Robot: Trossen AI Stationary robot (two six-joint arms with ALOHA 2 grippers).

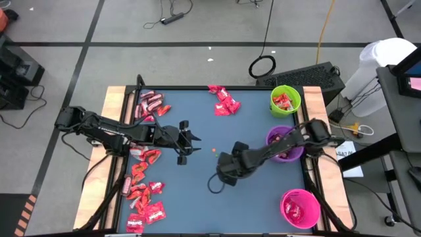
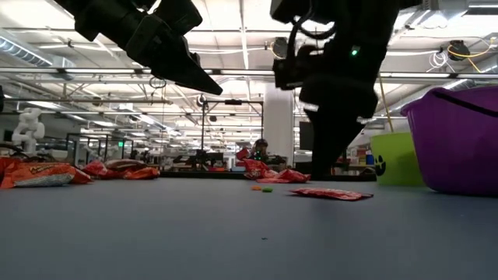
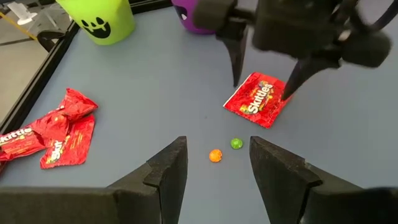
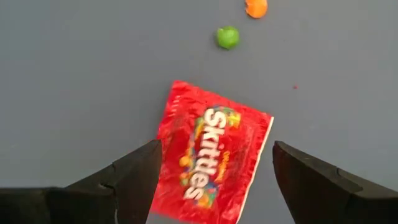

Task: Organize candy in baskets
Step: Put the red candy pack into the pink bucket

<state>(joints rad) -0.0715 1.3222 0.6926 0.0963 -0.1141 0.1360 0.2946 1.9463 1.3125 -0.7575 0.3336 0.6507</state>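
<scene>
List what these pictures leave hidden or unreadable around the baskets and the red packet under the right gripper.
- Purple basket: high view, the right arm crosses it, hiding most of its contents.
- Pink basket: only the high view shows it; its contents are too small to count.
- Red packet: right wrist view, its near edge runs off the picture; in the high view the right gripper covers it.
- Left-side candy piles: high view, too small and overlapped to count.

Both robot arms are black, made of chunky blocks joined one after another. The left claw (image 1: 189,139) has two thin, pointed black fingers. The right claw (image 1: 222,182) has two dark fingers (image 4: 134,180) with narrow, pointed ends. A tiny green light glows on the right arm (image 2: 342,85).
</scene>
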